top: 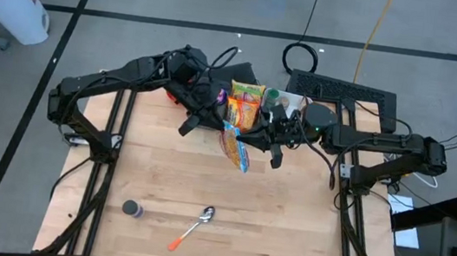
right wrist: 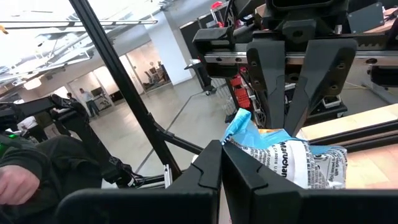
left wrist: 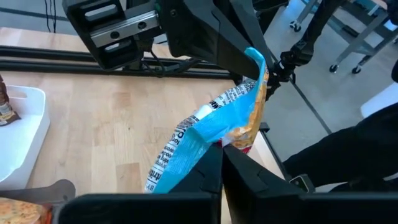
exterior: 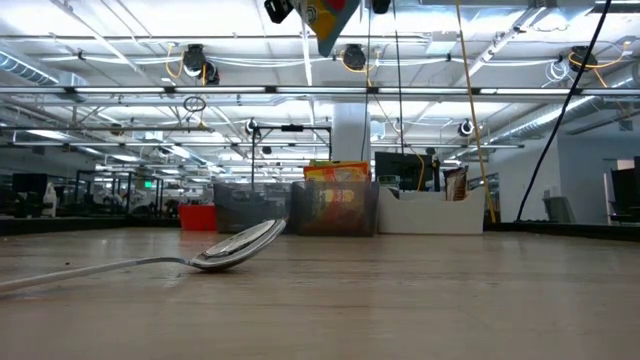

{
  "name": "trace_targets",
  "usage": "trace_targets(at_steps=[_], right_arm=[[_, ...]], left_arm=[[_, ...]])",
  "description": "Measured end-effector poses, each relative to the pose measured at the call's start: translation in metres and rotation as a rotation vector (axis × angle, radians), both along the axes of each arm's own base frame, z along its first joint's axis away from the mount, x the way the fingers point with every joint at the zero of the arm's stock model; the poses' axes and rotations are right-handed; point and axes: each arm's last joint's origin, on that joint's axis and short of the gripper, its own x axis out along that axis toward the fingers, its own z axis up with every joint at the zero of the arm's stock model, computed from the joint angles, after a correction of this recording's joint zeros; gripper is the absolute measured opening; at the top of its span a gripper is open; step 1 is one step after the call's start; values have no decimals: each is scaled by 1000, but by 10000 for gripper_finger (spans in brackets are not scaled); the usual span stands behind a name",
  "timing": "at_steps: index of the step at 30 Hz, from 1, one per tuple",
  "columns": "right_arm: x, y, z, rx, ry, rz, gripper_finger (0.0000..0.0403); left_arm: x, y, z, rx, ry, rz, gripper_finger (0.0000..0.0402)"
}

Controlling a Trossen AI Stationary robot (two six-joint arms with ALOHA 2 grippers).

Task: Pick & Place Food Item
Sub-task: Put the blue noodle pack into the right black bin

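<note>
Snack packet [top: 236,145] — a crinkled foil bag in blue, orange and yellow print — hangs in the air above the far middle of the light wooden table [top: 204,186], clear of the surface. Its long axis runs roughly downward from the two grippers. The left gripper [top: 212,119] is clamped flat on the upper end; in the left wrist view its dark fingers [left wrist: 211,171] meet on the blue seam. The right gripper [top: 269,138] pinches the blue side edge close by, fingers likewise pressed together on the packet [right wrist: 280,155]. Both arms are thus equally near, and each has hold. Judgement: one must let go before the other can carry the item off.

Just behind the packet sit a clear plastic bin [top: 246,95] with orange-boxed goods and a white tray [top: 289,99]. Near the table's front edge lie a metal spoon with an orange handle [top: 193,228] and a small dark cylinder [top: 131,209], well apart from the work.
</note>
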Motion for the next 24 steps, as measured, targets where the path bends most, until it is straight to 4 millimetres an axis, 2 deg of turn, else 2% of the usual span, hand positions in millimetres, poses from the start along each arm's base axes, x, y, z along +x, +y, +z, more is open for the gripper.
trace_targets(at_steps=[9, 12, 16, 24], right_arm=[[0, 0, -1, 1, 8, -5, 1], [0, -3, -1, 19, 12, -26, 13], [-1, -10, -1, 47, 19, -56, 55], [-3, -25, -1, 54, 21, -108, 169]], left_arm=[[0, 2, 0, 24, 5, 31, 3], [-2, 5, 0, 28, 6, 53, 3], [-5, 10, 2, 10, 15, 85, 3], [-9, 16, 4, -6, 34, 171, 2]])
